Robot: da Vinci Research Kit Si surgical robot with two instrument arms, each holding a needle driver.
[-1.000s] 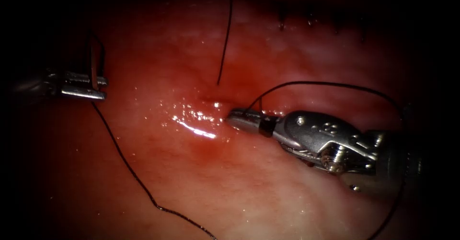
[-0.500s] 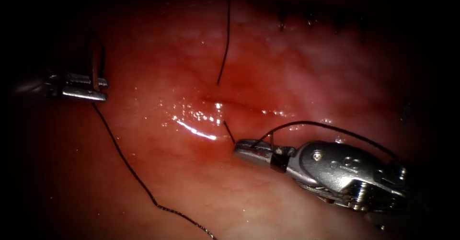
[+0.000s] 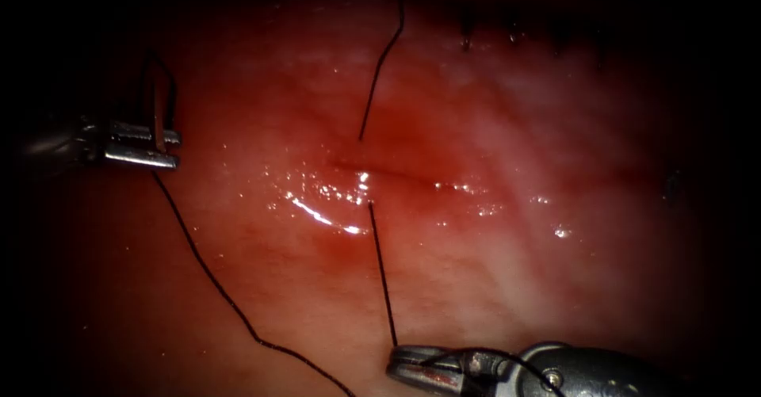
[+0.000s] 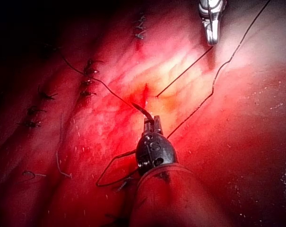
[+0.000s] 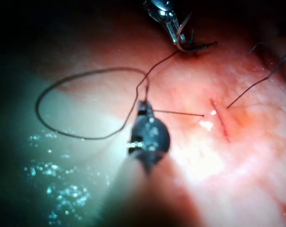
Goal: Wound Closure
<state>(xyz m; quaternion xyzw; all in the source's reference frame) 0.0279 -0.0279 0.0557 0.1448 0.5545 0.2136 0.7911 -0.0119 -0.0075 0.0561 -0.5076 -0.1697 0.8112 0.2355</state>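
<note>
Two grippers low: left (image 3: 162,139) seemingly holding needle (image 3: 156,120), right (image 3: 420,365) thread (image 3: 382,274).

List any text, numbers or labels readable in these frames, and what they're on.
No readable text.
Mark on the left end effector's housing: too blurred to read.
Left end effector holds the needle, apparently free of the tissue, left of the cut; right end effector holds taut thread.

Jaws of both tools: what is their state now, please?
Left tool: jaws shut on the needle.
Right tool: jaws shut on the thread.
</note>
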